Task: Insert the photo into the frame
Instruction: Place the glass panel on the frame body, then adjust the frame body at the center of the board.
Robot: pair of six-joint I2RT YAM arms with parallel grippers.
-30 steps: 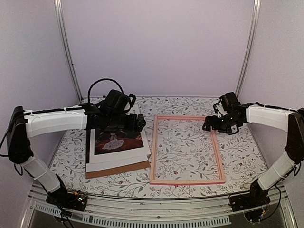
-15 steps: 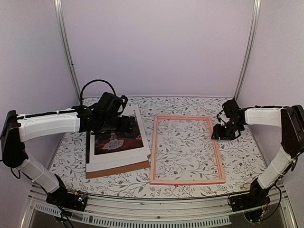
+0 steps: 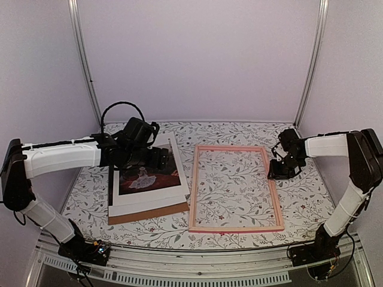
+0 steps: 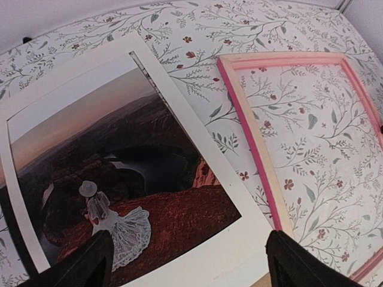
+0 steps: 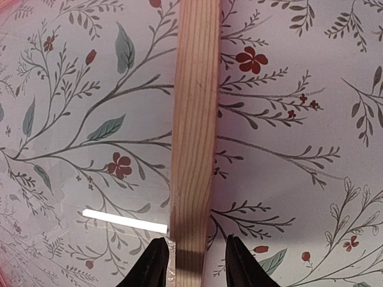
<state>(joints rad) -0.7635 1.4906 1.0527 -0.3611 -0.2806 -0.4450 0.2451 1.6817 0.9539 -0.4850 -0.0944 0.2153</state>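
The photo (image 3: 143,178), a rectangular dark brown-red print with a white margin and a small figure in a white dress, lies flat on the left half of the floral-patterned tabletop (image 3: 311,197). It sits on top of a stack, resting on a white card sheet (image 3: 152,202) that rests on a brown board (image 3: 149,213). In the left wrist view the photo (image 4: 119,173) is skewed, its right edge running near the frame (image 4: 254,140) but apart from it. The frame (image 3: 192,191), a large rectangle of thin pink-sided wooden rails, lies flat just right of the stack, and the floral pattern shows through its opening. The left gripper (image 3: 157,160) hovers over the far edge of the photo; its jaws stand wide, and the left wrist view shows nothing between them (image 4: 191,266). The right gripper (image 3: 280,173) is set down on the right rail of the frame. In the right wrist view its jaws are part open, one finger on each side of the rail (image 5: 191,119), not yet clamping it (image 5: 194,263).
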